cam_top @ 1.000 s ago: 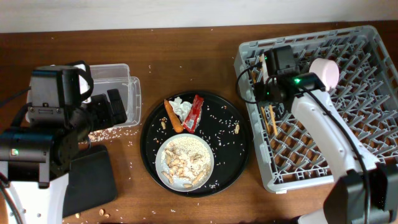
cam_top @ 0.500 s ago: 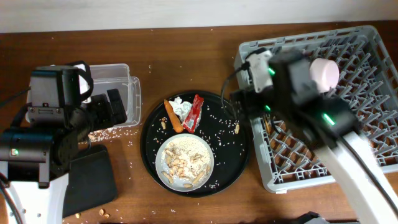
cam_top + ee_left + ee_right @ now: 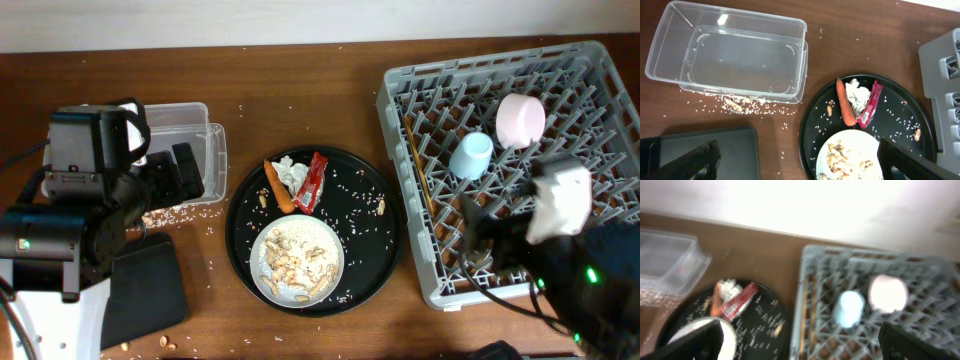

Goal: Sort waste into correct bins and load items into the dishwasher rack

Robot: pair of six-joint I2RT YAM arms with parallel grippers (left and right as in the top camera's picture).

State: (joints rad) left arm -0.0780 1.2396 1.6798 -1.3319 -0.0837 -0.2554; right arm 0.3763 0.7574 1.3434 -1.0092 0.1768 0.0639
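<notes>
The grey dishwasher rack (image 3: 585, 95) holds the pink-white bowl (image 3: 521, 118), the light blue cup (image 3: 471, 155) and the wooden chopsticks (image 3: 417, 170) along its left side. The plate (image 3: 336, 258), strewn with peanuts (image 3: 290, 268) and rice, sits on the round black tray (image 3: 368, 250). Behind it lie a carrot piece (image 3: 277, 187), a white tissue (image 3: 291, 171) and a red wrapper (image 3: 313, 181). My left gripper (image 3: 797, 167) hangs open and empty above the table between the black bin (image 3: 700, 145) and the plate. My right gripper (image 3: 802, 347) is open and empty, high over the rack's near side.
The clear tub (image 3: 190, 140) stands at the back left with rice grains (image 3: 740, 102) and peanuts scattered along its front. The black bin (image 3: 150, 285) lies at the front left, partly under my left arm. Loose grains dot the tray and the wood.
My right gripper has opened and pulled back from the rack's left side toward its near right corner. The chopsticks now lie in the rack. The left arm has not moved.
</notes>
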